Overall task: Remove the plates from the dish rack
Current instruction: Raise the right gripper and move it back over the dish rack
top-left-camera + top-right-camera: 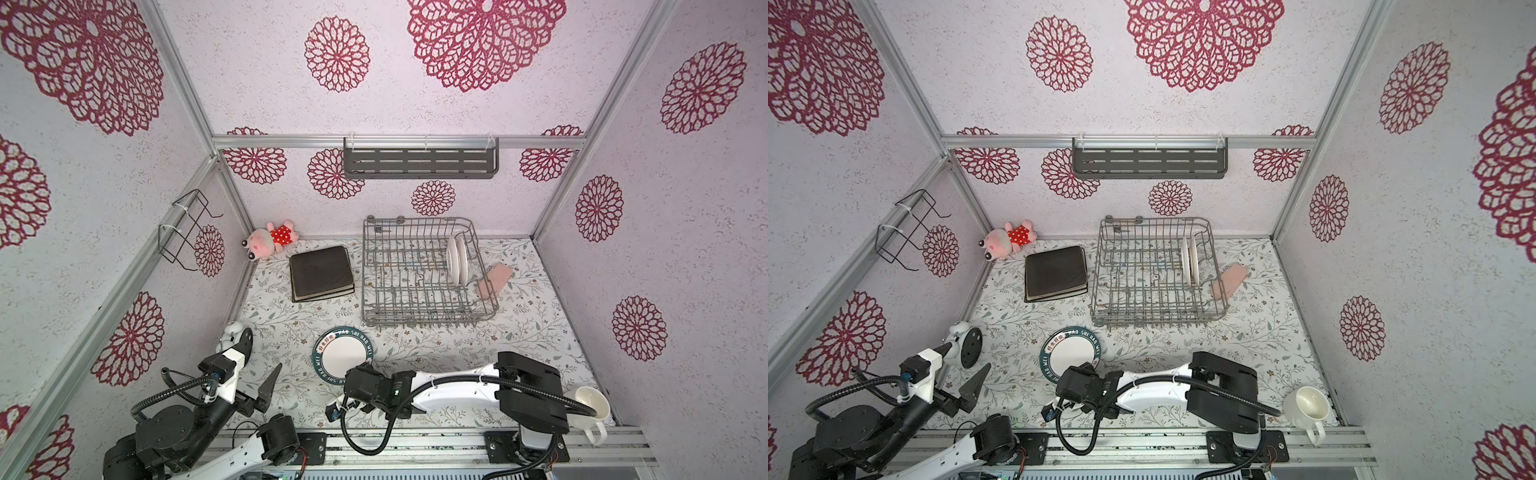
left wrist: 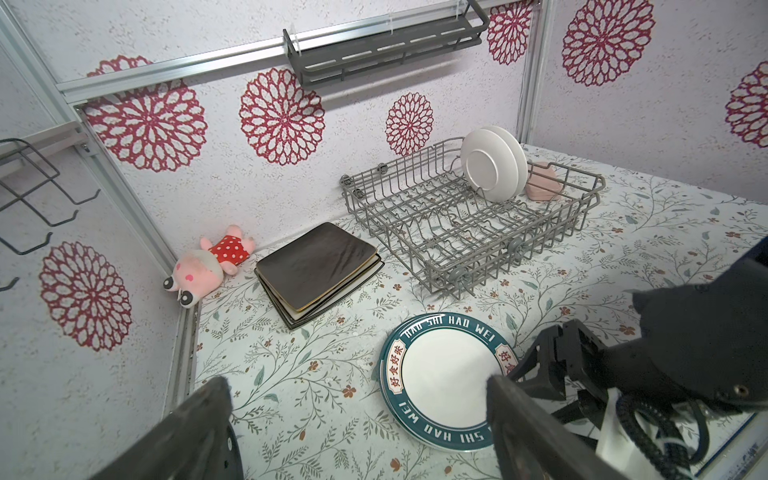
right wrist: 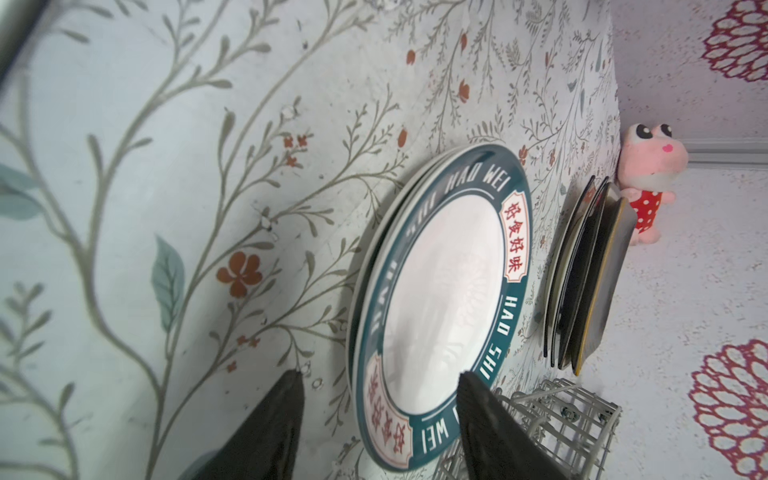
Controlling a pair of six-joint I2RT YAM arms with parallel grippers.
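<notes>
The grey wire dish rack [image 1: 424,291] stands at the back right of the table, with two small white round plates [image 1: 457,259] upright in it. In front of it, round plates with teal lettered rims [image 1: 343,353] lie stacked flat on the cloth. A stack of dark square plates [image 1: 321,272] lies left of the rack. My right gripper [image 3: 380,376] is open. Its jaws straddle the near rim of the teal-rimmed stack [image 3: 440,299], one finger over the face and one over the cloth. My left gripper [image 2: 357,386] is wide open and empty at the front left.
A pink plush toy [image 1: 270,241] lies in the back left corner. A pink sponge [image 1: 494,280] leans on the rack's right side. A white mug [image 1: 588,409] stands at the front right. On the walls hang a grey slotted shelf [image 1: 419,162] and a black wire holder [image 1: 187,228].
</notes>
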